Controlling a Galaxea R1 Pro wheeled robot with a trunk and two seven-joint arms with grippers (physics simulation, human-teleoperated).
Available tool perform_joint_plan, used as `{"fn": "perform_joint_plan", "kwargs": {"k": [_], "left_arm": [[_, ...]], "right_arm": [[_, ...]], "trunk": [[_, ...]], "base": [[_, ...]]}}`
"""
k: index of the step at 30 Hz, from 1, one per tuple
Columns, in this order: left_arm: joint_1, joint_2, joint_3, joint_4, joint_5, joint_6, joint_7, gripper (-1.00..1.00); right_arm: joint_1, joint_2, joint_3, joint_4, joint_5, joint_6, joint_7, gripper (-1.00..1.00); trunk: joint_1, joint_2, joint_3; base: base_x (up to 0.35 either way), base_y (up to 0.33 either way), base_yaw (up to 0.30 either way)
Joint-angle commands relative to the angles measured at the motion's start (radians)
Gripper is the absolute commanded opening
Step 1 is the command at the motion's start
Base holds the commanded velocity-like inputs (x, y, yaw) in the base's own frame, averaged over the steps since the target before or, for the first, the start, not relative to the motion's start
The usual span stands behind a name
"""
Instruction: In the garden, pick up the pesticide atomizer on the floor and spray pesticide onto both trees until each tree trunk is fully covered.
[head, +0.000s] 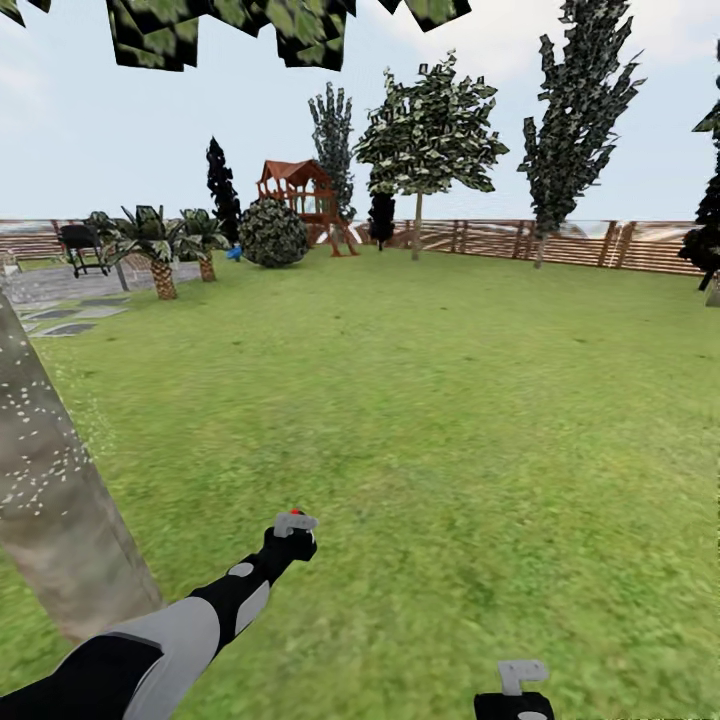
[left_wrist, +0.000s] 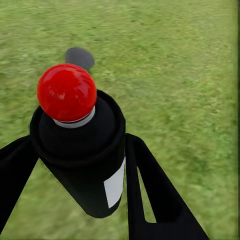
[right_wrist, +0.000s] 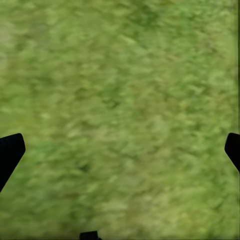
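Observation:
My left gripper (head: 293, 527) is shut on the pesticide atomizer (head: 296, 514), held out low over the grass floor (head: 430, 420). In the left wrist view the atomizer (left_wrist: 80, 150) is a black bottle with a red ball top and a white label, clamped between the two black fingers (left_wrist: 150, 185). A thick grey-brown tree trunk (head: 50, 490) stands close at the left, speckled with white dots, just left of my left arm. The other tree (head: 430, 130) stands far off by the fence, and its thin trunk (head: 417, 228) is bare. My right gripper (head: 521, 678) is open over bare grass (right_wrist: 120, 100).
A brown slat fence (head: 560, 243) bounds the lawn at the back. A wooden playset (head: 300, 195), a round bush (head: 272, 233) and low palm-like plants (head: 155, 245) stand at the back left. A grey paved patio (head: 70, 290) holds a grill (head: 82, 248). Dark cone-shaped trees (head: 580, 110) rise along the fence.

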Motion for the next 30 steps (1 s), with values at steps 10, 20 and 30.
{"fn": "perform_joint_plan", "kwargs": {"k": [10,20,30], "left_arm": [[0.000,0.000,0.000,0.000,-0.002,0.000,0.004,-1.00],[0.000,0.000,0.000,0.000,-0.003,0.002,0.004,-1.00],[0.000,0.003,0.003,0.000,-0.004,0.003,0.006,-1.00]], "right_arm": [[0.000,0.000,0.000,0.000,0.000,0.000,0.000,1.00],[0.000,0.000,0.000,0.000,0.000,0.000,0.000,1.00],[0.158,-0.111,0.000,-0.002,-0.001,-0.034,-0.001,1.00]], "trunk": [[0.000,0.000,0.010],[0.000,0.000,0.013],[0.000,0.000,0.014]], "base": [[0.000,0.000,-0.044],[0.195,0.000,-0.003],[0.341,0.000,-0.073]]}}
